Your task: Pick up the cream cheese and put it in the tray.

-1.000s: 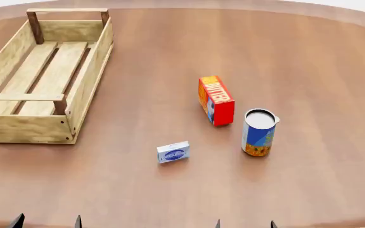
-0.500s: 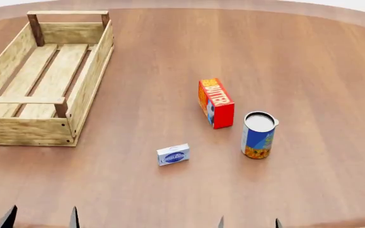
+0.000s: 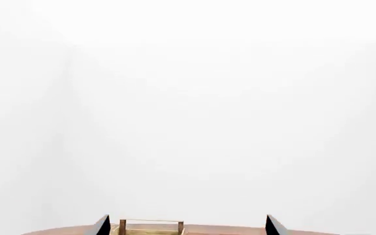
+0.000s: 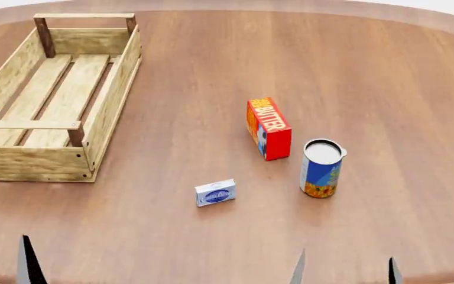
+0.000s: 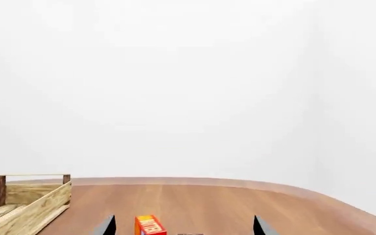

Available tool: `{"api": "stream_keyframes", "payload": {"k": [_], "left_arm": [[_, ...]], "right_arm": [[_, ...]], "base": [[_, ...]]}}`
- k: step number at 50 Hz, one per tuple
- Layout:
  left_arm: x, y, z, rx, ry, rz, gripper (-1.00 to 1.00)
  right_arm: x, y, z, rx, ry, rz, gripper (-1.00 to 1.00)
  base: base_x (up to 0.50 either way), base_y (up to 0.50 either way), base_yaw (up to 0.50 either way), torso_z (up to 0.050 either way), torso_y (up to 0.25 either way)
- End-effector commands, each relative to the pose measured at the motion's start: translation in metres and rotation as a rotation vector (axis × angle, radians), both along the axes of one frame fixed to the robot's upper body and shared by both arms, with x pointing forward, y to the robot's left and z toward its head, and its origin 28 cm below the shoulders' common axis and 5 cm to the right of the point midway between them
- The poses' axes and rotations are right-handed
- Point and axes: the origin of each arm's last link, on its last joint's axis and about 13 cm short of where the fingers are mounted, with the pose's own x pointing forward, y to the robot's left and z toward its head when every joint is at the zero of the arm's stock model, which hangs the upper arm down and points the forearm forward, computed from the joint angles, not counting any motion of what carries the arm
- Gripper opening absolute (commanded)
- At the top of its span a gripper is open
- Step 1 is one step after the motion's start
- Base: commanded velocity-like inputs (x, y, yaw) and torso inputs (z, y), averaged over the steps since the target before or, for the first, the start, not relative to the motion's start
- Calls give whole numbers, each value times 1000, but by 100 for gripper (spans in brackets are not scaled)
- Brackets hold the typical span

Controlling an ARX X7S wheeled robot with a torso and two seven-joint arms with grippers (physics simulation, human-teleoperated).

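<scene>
**Approach not yet begun: both arms low, box untouched**

At the near edge of the bench (image 4: 211, 248), only dark fingertips poke into the head view: the right gripper (image 4: 345, 271) shows two tips set well apart, so its jaws are spread and empty. The left gripper (image 3: 186, 226) shows one tip in the head view, but its wrist view shows two tips wide apart, so it is spread and empty too.

Just beyond them, the cream cheese (image 4: 215, 192) lies flat on the wood, alone, touched by nothing. Further out and toward the right stand the blue-and-orange can (image 4: 321, 167) and the red butter box (image 4: 269, 128), both apart from it. Farthest, at the left, sits the tray (image 4: 109, 112), open and holding nothing.

The step in hand looks like the reach. The right arm seems the likelier one; it must go forward, pitch down over the small box, and straddle it. The box is low, so a shallow grasp could slip.
</scene>
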Motion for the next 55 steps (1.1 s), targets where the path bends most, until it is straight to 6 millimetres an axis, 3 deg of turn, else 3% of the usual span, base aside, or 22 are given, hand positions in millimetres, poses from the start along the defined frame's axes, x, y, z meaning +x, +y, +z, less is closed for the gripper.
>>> {"api": "stream_keyframes", "payload": {"k": [1,5,29,55], "left_arm": [[-21,0,18,-13,-149,2,100],[-21,0,19,-46,-203,-5,100],[-19,5,21,-110,-244,21,100],[-19,4,19,-95,-236,20,100]], "right_arm": [[-18,1,19,-15,-165,-24,100],[-21,2,22,-67,-286,-78,100],[-19,1,20,-94,-314,-121,100],[-17,2,18,-111,-300,-140,100]], "base": [[0,0,0,0,0],[0,0,0,0,0],[0,1,0,0,0],[61,264,0,0,0]]}}
